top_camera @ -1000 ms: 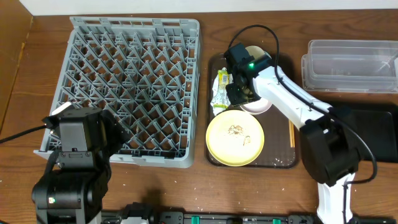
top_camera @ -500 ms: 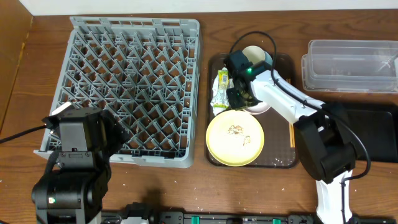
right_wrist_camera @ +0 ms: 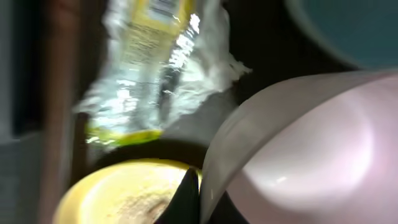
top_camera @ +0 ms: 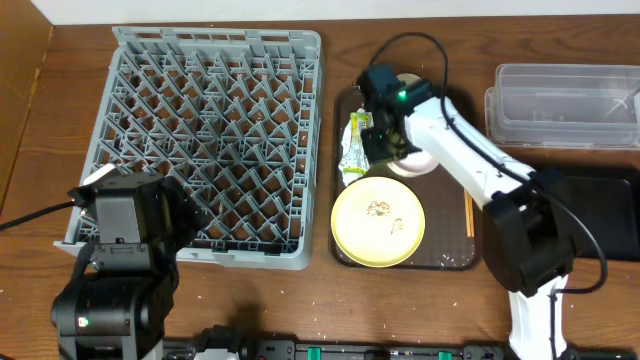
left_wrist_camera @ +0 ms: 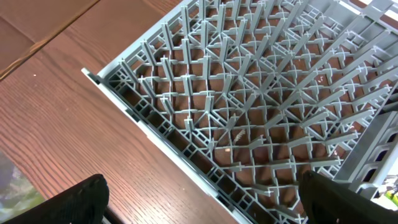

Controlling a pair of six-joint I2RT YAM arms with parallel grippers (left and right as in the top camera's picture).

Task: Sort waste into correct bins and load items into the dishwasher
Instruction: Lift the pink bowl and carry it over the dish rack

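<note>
White bowl [top_camera: 418, 166] sits in the middle of the brown tray [top_camera: 452, 256], between the yellow plate [top_camera: 378, 221] at the tray's near end and the blue bowl [top_camera: 424, 84] at its far end. The right gripper [top_camera: 387, 150] is closed to a very narrow gap. In the wrist view one dark fingertip presses the outside of the bowl's rim, and the other shows on the inside of the wall. I judge it is pinching this rim on the side that faces the snack wrapper [top_camera: 353, 145], which lies just beside it along the tray's left edge.

A bowl is round and has no long axis, so what matters is the direction. The dish rack [top_camera: 210, 150] lies to the left of the tray, well apart from the bowl, so the bowl must be lifted and carried leftward over the wrapper and the tray's edge. The right arm is clearly the nearer one. The left gripper [left_wrist_camera: 205, 208] hangs with its fingers wide apart over the rack's near corner, far from the tray, holding nothing.
</note>
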